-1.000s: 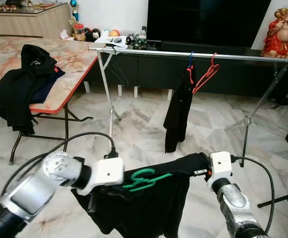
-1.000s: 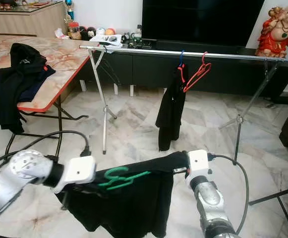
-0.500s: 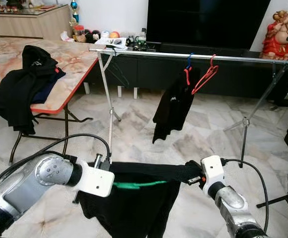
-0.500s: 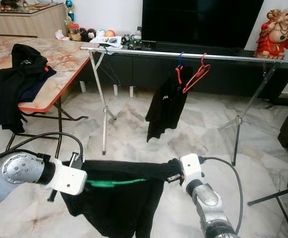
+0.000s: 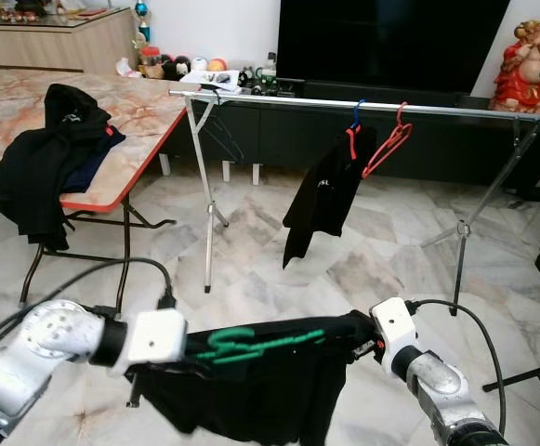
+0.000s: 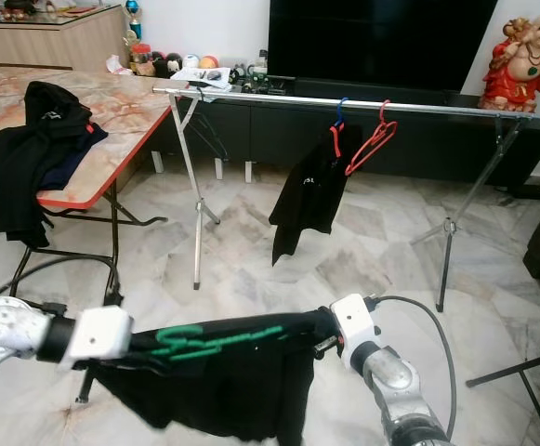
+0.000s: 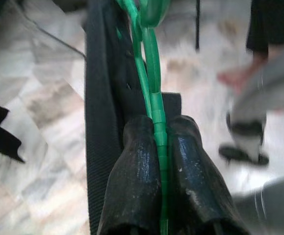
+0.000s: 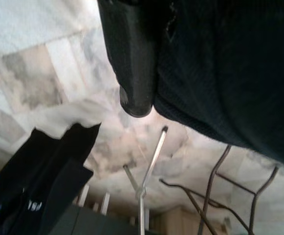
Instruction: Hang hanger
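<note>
Fingers (image 7: 137, 181) of the left gripper (image 7: 159, 161) are clenched on the green hanger (image 5: 256, 342), which lies nearly level across a black garment (image 5: 251, 390) stretched between both arms. At the cloth's other end, the right gripper (image 5: 367, 346) grasps the garment. Compared with half a second ago, the hanger's hook now shows flat on top, and the left gripper sits slightly higher. Beyond stands the rail (image 5: 362, 105).

Black finger (image 8: 132, 54) against dark cloth (image 8: 229, 73); marble floor (image 8: 44, 73); metal rack leg (image 8: 149, 166); hanging black garment (image 8: 39, 181).
</note>
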You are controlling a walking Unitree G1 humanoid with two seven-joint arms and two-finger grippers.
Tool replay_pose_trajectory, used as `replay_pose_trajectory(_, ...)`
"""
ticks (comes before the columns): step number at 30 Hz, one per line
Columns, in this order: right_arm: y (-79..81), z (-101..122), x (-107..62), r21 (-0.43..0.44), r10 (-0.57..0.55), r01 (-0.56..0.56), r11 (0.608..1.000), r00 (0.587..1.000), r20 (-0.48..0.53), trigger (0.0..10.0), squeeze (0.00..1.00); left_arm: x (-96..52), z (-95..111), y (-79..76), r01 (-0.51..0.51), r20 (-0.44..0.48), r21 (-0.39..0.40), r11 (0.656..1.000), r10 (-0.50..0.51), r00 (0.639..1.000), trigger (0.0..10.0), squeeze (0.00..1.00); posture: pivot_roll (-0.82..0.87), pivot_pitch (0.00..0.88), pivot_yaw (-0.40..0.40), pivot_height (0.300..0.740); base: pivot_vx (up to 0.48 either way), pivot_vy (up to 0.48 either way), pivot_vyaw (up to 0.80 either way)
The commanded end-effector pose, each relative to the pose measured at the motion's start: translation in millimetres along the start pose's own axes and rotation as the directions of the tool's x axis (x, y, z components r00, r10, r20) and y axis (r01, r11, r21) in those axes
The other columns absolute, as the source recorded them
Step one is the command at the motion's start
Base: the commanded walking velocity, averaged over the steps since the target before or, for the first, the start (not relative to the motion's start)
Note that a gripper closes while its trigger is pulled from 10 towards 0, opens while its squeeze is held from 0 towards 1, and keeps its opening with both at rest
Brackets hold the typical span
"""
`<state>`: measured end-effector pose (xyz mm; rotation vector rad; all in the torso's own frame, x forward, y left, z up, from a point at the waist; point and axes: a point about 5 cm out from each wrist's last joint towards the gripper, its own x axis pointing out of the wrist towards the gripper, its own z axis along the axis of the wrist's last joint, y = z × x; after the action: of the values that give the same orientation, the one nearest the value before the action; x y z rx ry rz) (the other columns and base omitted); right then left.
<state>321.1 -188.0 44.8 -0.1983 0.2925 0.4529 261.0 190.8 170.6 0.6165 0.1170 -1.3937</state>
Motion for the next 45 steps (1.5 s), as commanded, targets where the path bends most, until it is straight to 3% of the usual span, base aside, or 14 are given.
replay_pose_trajectory(1, -30.8, -8.5, -18.1, 0.039, -0.123, 0.125, 0.991, 0.991, -0.045, 0.0, 0.00, -20.1, 16.7, 14.6, -0.082, 0.092, 0.007, 0.997, 0.081, 0.992, 10.0, 0.00, 0.18, 0.004, -0.037, 0.740, 0.000, 0.000, 0.00)
replay_pose_trajectory(4, -28.5, -9.3, -17.4, 0.046, -0.111, 0.113, 0.992, 0.993, -0.044, 0.0, 0.00, -20.7, 22.2, 26.1, -0.204, 0.235, -0.045, 0.978, 0.209, 0.949, 10.0, 0.00, 0.18, 0.000, -0.038, 0.740, 0.000, 0.000, 0.00)
replay_pose_trajectory(9, -24.5, -10.9, -16.1, 0.059, -0.104, 0.107, 0.993, 0.994, -0.042, 0.0, 0.00, -17.3, 23.4, 18.0, -0.159, 0.278, -0.071, 0.985, 0.173, 0.945, 10.0, 0.00, 0.17, 0.000, -0.037, 0.740, 0.000, 0.000, 0.00)
replay_pose_trajectory(11, -26.1, -10.6, -17.0, 0.057, -0.116, 0.118, 0.991, 0.992, -0.038, 0.0, 0.00, -15.4, 15.2, 6.2, -0.068, 0.171, -0.053, 0.996, 0.076, 0.982, 10.0, 0.00, 0.18, 0.000, -0.037, 0.740, 0.000, 0.000, 0.00)
replay_pose_trajectory(12, -35.2, -5.9, -19.3, 0.050, -0.164, 0.165, 0.985, 0.986, -0.025, 0.0, 0.00, -17.6, -1.7, -1.6, -0.005, -0.041, -0.026, 1.000, 0.004, 0.999, 10.0, 0.00, 0.18, 0.000, -0.037, 0.740, 0.000, 0.000, 0.00)
replay_pose_trajectory(13, -35.2, -5.9, -19.3, 0.050, -0.164, 0.165, 0.985, 0.986, -0.025, 0.0, 0.00, -17.6, -1.7, -1.6, -0.005, -0.041, -0.026, 1.000, 0.004, 0.999, 10.0, 0.00, 0.18, 0.000, -0.037, 0.740, 0.000, 0.000, 0.00)
replay_pose_trajectory(16, -46.2, 2.6, -21.0, 0.034, -0.199, 0.199, 0.979, 0.980, -0.008, 0.0, 0.00, -30.3, -36.2, -7.5, 0.100, -0.420, 0.071, 0.992, -0.062, 0.906, 10.0, 0.00, 0.18, 0.000, -0.032, 0.740, 0.000, 0.000, 0.00)
replay_pose_trajectory(22, -56.1, 10.3, -23.3, 0.009, -0.213, 0.213, 0.977, 0.977, -0.001, 0.0, 0.00, -30.8, -19.9, -7.3, 0.063, -0.258, 0.048, 0.997, -0.048, 0.965, 10.0, 0.00, 0.17, 0.000, -0.034, 0.740, 0.000, 0.000, 0.00)
replay_pose_trajectory(27, -68.6, 14.7, -28.7, 0.000, -0.248, 0.248, 0.969, 0.969, -0.006, 0.0, 0.00, -39.5, -18.3, -11.9, 0.126, -0.332, 0.057, 0.990, -0.100, 0.938, 10.0, 0.00, 0.18, 0.003, -0.034, 0.740, 0.000, 0.000, 0.00)
replay_pose_trajectory(29, -71.2, 15.6, -29.8, -0.005, -0.255, 0.255, 0.967, 0.967, -0.010, 0.0, 0.00, -44.1, -24.4, -14.2, 0.158, -0.407, 0.065, 0.985, -0.119, 0.906, 10.0, 0.00, 0.17, 0.004, -0.033, 0.740, 0.000, 0.000, 0.00)
replay_pose_trajectory(32, -72.6, 18.2, -29.4, -0.002, -0.256, 0.256, 0.967, 0.967, -0.005, 0.0, 0.00, -53.3, -42.7, -12.1, 0.175, -0.604, 0.066, 0.982, -0.100, 0.791, 10.0, 0.00, 0.18, 0.002, -0.031, 0.740, 0.000, 0.000, 0.00)
replay_pose_trajectory(36, -67.1, 19.1, -25.1, 0.011, -0.228, 0.228, 0.973, 0.974, 0.001, 0.0, 0.00, -47.4, -50.8, -5.7, 0.146, -0.662, 0.140, 0.979, -0.017, 0.749, 10.0, 0.00, 0.18, 0.005, -0.030, 0.740, 0.000, 0.000, 0.00)
replay_pose_trajectory(40, -58.5, 15.8, -21.2, 0.001, -0.184, 0.184, 0.983, 0.983, -0.011, 0.0, 0.00, -33.2, -46.6, -7.7, 0.156, -0.570, 0.213, 0.964, -0.006, 0.822, 10.0, 0.00, 0.18, 0.011, -0.029, 0.740, 0.000, 0.000, 0.00)
replay_pose_trajectory(45, -54.3, 10.6, -21.2, -0.012, -0.144, 0.144, 0.989, 0.989, -0.040, 0.0, 0.00, -39.4, -38.6, -9.1, 0.170, -0.546, 0.216, 0.962, -0.025, 0.837, 10.0, 0.00, 0.19, 0.020, -0.032, 0.740, 0.000, 0.000, 0.00)
